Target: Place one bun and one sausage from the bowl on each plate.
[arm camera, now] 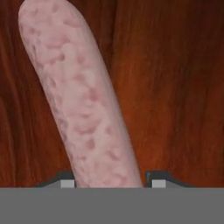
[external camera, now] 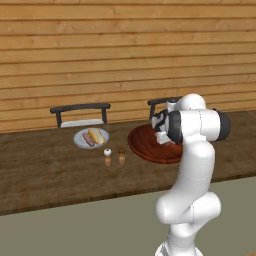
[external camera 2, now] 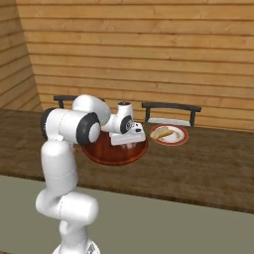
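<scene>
The claw (arm camera: 109, 183) hung low inside the wooden bowl (arm camera: 175, 87), its two tips spread on either side of a mottled pink sausage (arm camera: 83, 100) lying on the bowl's floor.

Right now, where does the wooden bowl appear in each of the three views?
Left base view: wooden bowl right of centre on the table, partly behind the arm.
Right base view: wooden bowl left of centre, under the gripper.
Hand view: its dark wood lies behind the sausage.
Shared landmark: the bowl's reddish-brown wood.
</scene>
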Available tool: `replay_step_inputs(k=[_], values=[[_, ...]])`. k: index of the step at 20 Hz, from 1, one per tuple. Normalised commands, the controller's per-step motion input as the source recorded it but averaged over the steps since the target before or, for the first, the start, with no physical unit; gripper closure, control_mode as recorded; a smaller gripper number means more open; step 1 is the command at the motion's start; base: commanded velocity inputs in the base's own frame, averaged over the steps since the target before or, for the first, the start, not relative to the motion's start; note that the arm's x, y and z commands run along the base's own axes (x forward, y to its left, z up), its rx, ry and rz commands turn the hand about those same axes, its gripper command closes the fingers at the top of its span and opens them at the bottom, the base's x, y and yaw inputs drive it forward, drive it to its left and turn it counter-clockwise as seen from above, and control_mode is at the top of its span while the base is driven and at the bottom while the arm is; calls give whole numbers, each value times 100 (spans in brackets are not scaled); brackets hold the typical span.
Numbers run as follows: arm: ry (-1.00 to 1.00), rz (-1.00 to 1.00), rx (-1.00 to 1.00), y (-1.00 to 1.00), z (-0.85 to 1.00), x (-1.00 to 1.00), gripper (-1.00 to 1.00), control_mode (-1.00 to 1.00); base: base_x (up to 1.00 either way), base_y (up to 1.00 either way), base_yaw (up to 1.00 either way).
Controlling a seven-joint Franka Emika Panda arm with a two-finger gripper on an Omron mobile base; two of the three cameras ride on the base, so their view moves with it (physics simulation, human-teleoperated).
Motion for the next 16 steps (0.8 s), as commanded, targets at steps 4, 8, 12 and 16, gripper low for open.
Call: replay_step_inputs(k=[4,8,12,16], values=[[-16,-12,1,-38,52,-13,100,-100,0,0,0],[-31,-43,0,-63,86,1,100,-100,0,0,0],[-10,-61,0,-69,46,24,100,-100,0,0,0],[0,-74,3,-80,2,39,100,-100,0,0,0]])
